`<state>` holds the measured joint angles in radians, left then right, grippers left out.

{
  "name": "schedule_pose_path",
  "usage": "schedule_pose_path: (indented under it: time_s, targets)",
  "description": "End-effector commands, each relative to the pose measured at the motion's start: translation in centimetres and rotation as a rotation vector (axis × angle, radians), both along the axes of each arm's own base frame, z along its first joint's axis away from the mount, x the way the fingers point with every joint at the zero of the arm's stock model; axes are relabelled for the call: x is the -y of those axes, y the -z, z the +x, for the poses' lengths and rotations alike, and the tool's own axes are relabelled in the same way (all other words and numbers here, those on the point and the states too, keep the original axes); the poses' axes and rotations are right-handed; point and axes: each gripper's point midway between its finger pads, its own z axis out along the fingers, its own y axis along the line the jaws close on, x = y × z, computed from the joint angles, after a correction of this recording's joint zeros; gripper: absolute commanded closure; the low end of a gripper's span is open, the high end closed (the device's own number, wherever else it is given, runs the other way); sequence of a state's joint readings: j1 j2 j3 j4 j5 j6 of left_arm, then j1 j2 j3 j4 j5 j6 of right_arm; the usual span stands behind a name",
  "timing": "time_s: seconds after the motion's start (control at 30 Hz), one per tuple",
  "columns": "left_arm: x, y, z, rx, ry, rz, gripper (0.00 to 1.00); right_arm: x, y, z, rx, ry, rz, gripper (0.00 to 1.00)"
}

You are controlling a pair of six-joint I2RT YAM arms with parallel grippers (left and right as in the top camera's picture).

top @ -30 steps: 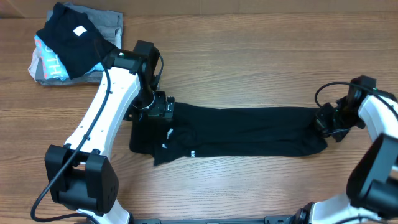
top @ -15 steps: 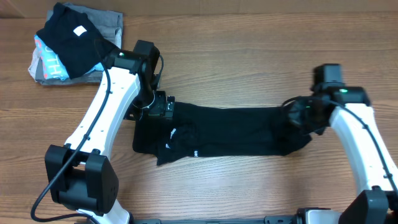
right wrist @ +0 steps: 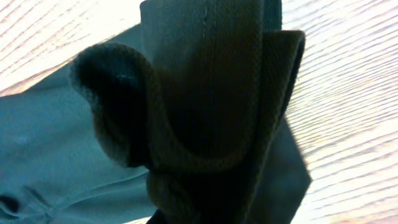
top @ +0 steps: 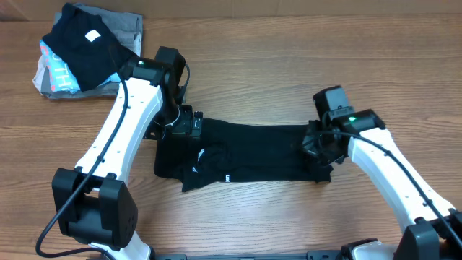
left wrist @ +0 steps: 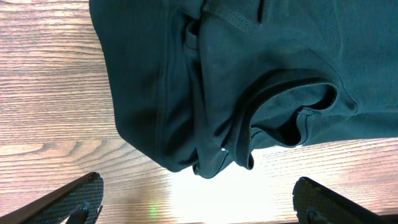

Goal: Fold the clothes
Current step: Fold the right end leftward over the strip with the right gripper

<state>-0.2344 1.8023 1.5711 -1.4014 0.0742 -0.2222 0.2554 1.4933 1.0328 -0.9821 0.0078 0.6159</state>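
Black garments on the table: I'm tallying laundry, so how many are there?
2: the black shirt stretched across the middle, and a folded black piece atop the pile at far left. Others may hide underneath.

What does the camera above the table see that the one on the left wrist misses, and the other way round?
Only the overhead view shows the right claw bunching up one end of the black shirt, and the pile of folded garments at the far left. Only the left wrist view shows the left claw open, its fingertips spread over bare wood, and a curled hem close up. Both show the black shirt lying on the wooden table.
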Motion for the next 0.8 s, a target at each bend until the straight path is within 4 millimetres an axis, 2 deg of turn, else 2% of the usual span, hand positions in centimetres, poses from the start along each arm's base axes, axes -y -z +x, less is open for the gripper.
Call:
schedule_pose_path:
  time_s: [0.0, 0.13, 0.37, 0.47, 0.53, 0.6, 0.7, 0.77]
  targets:
    - [0.0, 0.3, -0.2, -0.014, 0.005, -0.002, 0.00, -0.5, -0.1, 0.6, 0.035, 0.054, 0.011, 0.96]
    - [0.0, 0.3, -0.2, -0.015, 0.005, -0.001, 0.00, -1.3, -0.2, 1.3, 0.069, 0.057, 0.027, 0.92]
    - [0.0, 0.3, -0.2, -0.015, 0.005, -0.001, 0.00, -3.4, 0.4, 0.8, 0.080, -0.008, 0.042, 0.69]
    - [0.0, 0.3, -0.2, -0.018, 0.005, 0.000, 0.00, -3.5, 0.4, 0.7, 0.077, -0.013, 0.042, 0.45]
    - [0.0, 0.3, -0.3, -0.020, 0.005, 0.000, 0.00, -3.5, 0.3, 0.7, 0.075, -0.013, 0.044, 0.39]
    - [0.0, 0.3, -0.3, -0.020, 0.005, 0.000, 0.00, -3.9, -0.4, 0.9, 0.073, -0.015, 0.068, 0.34]
    - [0.0, 0.3, -0.3, -0.020, 0.005, 0.000, 0.00, -3.6, -2.3, 1.4, 0.073, -0.006, 0.071, 0.34]
    - [0.0, 0.3, -0.3, -0.020, 0.005, 0.000, 0.00, -2.7, -4.8, 2.1, 0.087, 0.021, 0.062, 0.33]
